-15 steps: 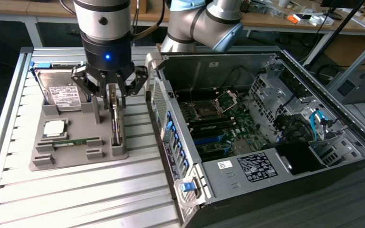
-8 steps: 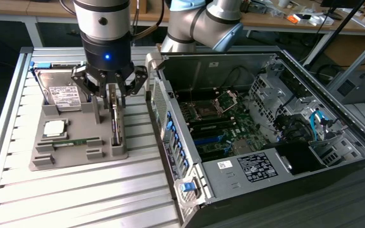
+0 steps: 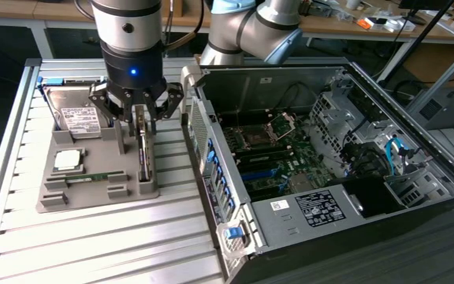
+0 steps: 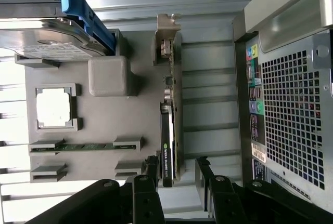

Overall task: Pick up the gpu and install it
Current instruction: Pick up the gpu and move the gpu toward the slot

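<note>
My tool (image 3: 139,116), a black multi-link one, hung with its fingers (image 4: 151,168) partly open. One finger stood on either side of the gpu (image 3: 143,149), and nothing was pinched between them. In the wrist view a gap showed between the card and the finger on its green side. The other finger sat very close to the black cooler, and I could not tell whether it touched.

The gpu (image 4: 176,104) was a thin, flat green circuit card with a black fan cooler on one face. It stood upright on its long edge in a slot of the grey moulded plastic tray (image 3: 93,192), at the tray's edge nearest the computer. My tool straddled one end of it from above.

The other things in the tray (image 4: 104,112) lay beyond the card:
- A narrow green memory stick (image 3: 93,176) stood on its edge in its groove.
- A square silver processor chip (image 3: 68,158) sat in its pocket just beside the stick.
- A silver boxy hard drive (image 3: 81,115) with a white label and a blue bracket leaned at the tray's end.

The tray rested on the ribbed aluminium counter (image 3: 93,251).

Just beside the tray, at the exterior view's right, the large grey metal computer case (image 3: 330,195) lay with its side open. It showed the green motherboard (image 3: 268,155) and loose cables inside, and its perforated rear panel (image 4: 291,115) faced the tray.
</note>
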Controlling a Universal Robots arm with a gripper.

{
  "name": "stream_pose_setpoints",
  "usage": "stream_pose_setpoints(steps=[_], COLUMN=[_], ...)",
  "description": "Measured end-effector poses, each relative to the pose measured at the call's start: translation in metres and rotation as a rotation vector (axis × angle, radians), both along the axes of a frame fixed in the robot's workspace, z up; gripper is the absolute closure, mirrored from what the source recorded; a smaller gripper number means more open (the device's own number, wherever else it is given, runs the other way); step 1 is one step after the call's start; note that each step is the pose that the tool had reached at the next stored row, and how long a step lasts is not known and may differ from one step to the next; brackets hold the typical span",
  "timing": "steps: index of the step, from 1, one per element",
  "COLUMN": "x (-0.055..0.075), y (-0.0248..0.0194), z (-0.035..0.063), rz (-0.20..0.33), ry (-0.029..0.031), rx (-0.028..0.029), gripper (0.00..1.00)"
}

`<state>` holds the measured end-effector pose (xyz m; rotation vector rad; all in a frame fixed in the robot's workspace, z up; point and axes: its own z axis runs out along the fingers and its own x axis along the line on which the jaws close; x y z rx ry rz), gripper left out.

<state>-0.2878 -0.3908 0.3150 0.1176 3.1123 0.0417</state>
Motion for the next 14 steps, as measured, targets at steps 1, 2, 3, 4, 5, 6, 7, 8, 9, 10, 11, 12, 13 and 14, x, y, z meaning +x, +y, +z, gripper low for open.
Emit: stream_pose_setpoints(steps=[1, 2, 3, 4, 5, 6, 7, 8, 9, 10, 11, 12, 13, 14], x=[0.0, 0.0, 0.0, 0.0, 0.0, 0.0, 0.0, 0.0, 0.0, 0.0, 0.0, 0.0, 0.0, 0.0], y=[0.0, 0.0, 0.0, 0.0, 0.0, 0.0, 0.0, 0.0, 0.0, 0.0, 0.0, 0.0, 0.0, 0.0], z=[-0.0002, -0.0004, -0.0006, -0.0009, -0.0011, -0.0013, -0.0015, -0.0018, -0.0019, -0.0022, -0.0024, -0.0027, -0.0031, -0.0034], rz=[0.0, 0.0, 0.0, 0.0, 0.0, 0.0, 0.0, 0.0, 0.0, 0.0, 0.0, 0.0, 0.0, 0.0], ry=[0.0, 0.0, 0.0, 0.0, 0.0001, 0.0, 0.0, 0.0, 0.0, 0.0, 0.0, 0.0, 0.0, 0.0], rx=[0.0, 0.0, -0.0001, 0.0, 0.0, 0.0, 0.0, 0.0, 0.0, 0.0, 0.0, 0.0, 0.0001, 0.0], gripper=[0.58, 0.58, 0.58, 0.58, 0.58, 0.58, 0.58, 0.58, 0.58, 0.58, 0.58, 0.58, 0.58, 0.58])
